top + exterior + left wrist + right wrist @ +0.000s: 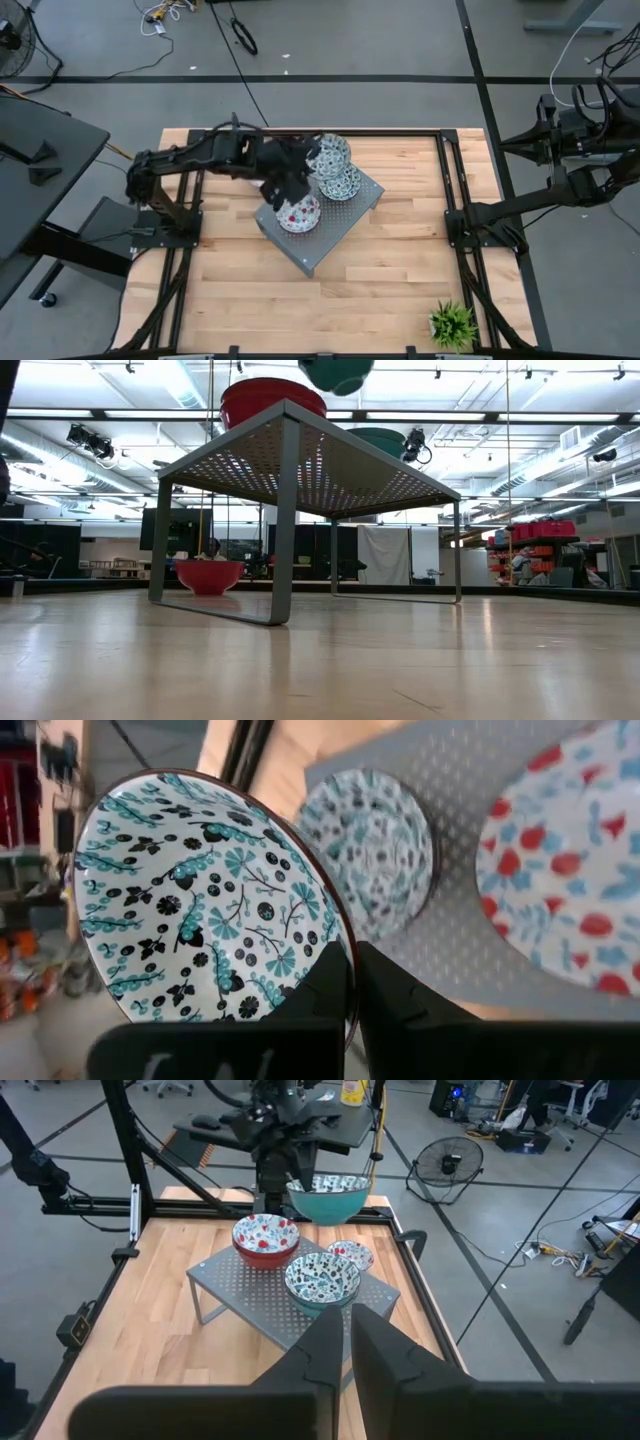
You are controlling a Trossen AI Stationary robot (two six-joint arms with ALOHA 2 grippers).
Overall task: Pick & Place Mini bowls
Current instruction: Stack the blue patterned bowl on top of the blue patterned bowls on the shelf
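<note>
Right gripper [335, 1340] parked by the table's 3 o'clock edge, fingers together, nothing held. Next out, grey perforated stand [330, 235] mid-table, carrying a teal mini bowl [322, 1277] and a red mini bowl [266, 1238] (red one toward 7 o'clock in the high view). Farthest, left gripper [352, 960] clamped on the rim of the held teal bowl [200, 900], raised over the stand's 12 o'clock corner. Likely mid-carry: firm pinch, bowl level, enough height to clear the seated bowls, slow descent onto a bare spot, release only once settled.
</note>
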